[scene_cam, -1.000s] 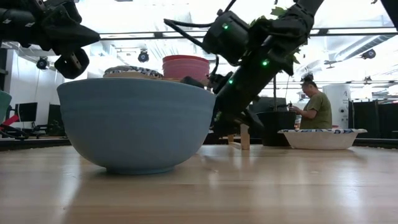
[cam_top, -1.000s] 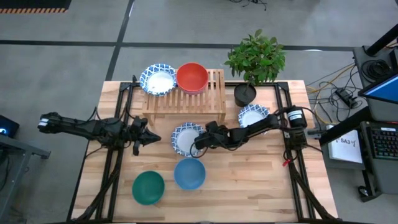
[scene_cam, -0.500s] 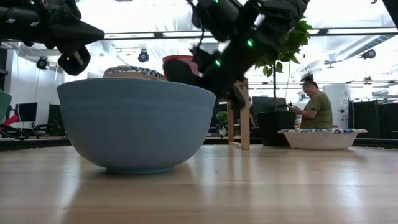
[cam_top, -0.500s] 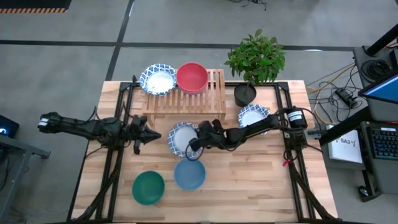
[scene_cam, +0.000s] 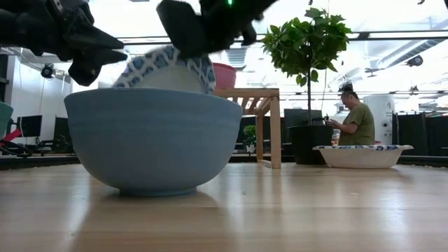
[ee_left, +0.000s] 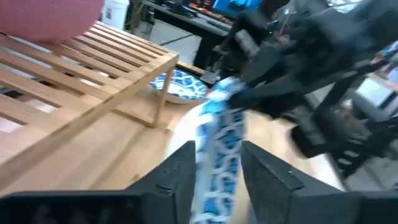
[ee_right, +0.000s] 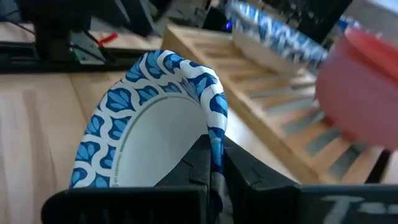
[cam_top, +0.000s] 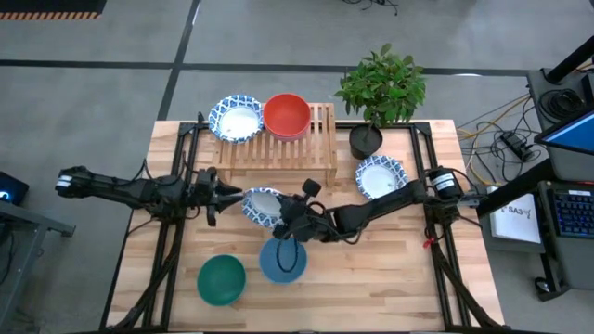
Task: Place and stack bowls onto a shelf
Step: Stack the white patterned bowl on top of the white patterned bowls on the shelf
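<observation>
A white bowl with a blue patterned rim (cam_top: 263,204) hangs tilted above the table's middle, with my right gripper (cam_top: 286,211) shut on it. My left gripper (ee_left: 217,171) stands open at the bowl's left side, one finger on either side of the rim (ee_left: 219,140); whether they touch it I cannot tell. The shelf (cam_top: 311,139) at the far side carries another patterned bowl (cam_top: 236,118) and a red bowl (cam_top: 286,115). A blue bowl (cam_top: 283,260), a green bowl (cam_top: 221,278) and a third patterned bowl (cam_top: 380,176) rest on the table. My right gripper pinches the bowl's rim (ee_right: 216,134) on its right side, one finger inside the bowl and one outside. The fingers reach in from the table's right, roughly level. The bowl (scene_cam: 164,70) is lifted clear of the table and tipped steeply.
A black pot with a green plant (cam_top: 367,139) stands at the shelf's right end. The blue bowl (scene_cam: 154,140) sits just near of the held bowl. A person (scene_cam: 353,122) sits in the room beyond the table.
My right gripper has taken hold of the patterned bowl's rim, lifted it off the table and carried it toward the left edge, tipping it steeply. My left gripper has barely moved.
</observation>
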